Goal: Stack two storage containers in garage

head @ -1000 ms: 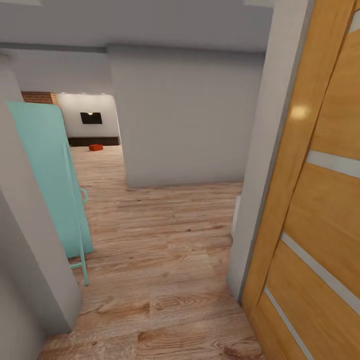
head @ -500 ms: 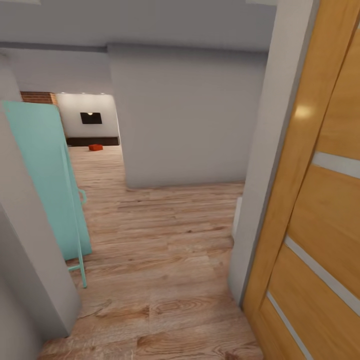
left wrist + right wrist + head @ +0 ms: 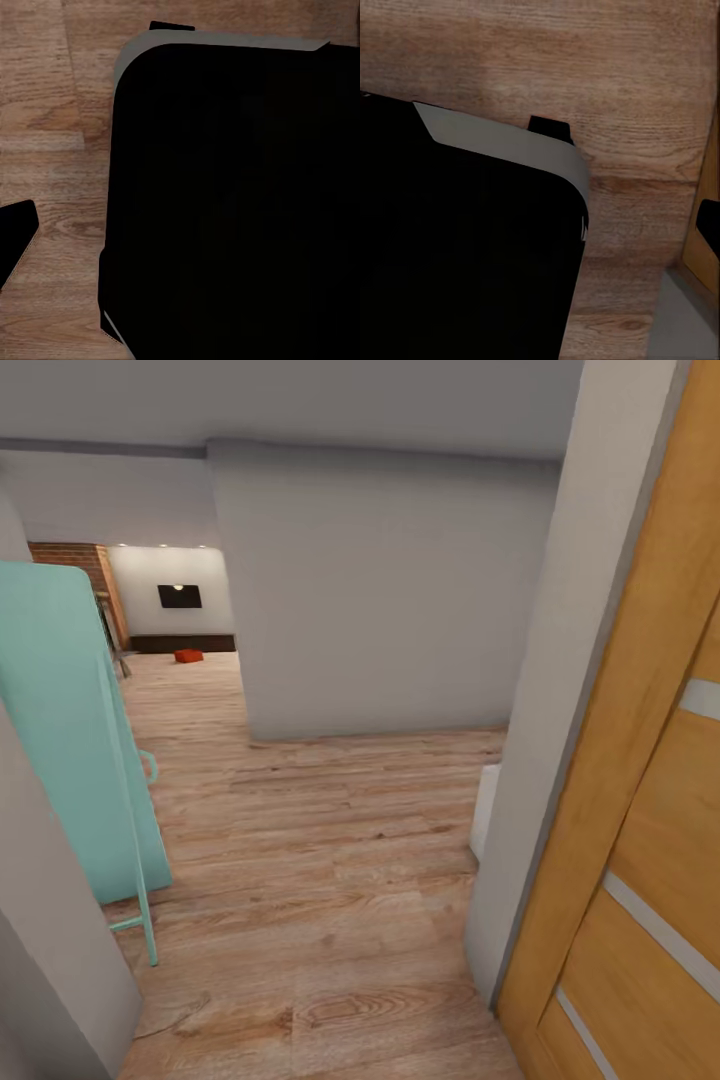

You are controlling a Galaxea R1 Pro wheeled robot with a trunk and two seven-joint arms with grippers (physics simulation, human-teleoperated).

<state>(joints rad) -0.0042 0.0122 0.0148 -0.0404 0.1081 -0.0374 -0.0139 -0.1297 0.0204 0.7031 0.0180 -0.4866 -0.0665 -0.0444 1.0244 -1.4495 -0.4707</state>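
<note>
Gripper states can't be told; wrist views catch the dark robot base [image 3: 232, 202] over wood floor [image 3: 330, 880]. One orange-red container [image 3: 188, 655] sits far off in the living room. Steer between teal standing panel [image 3: 70, 740] and wooden door [image 3: 640, 780], stay centred.

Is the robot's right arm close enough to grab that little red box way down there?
Probably not. The red box sits far off at the end of the wood floor, past the grey wall and the teal standing panel. The robot would likely have to drive closer first.
</note>
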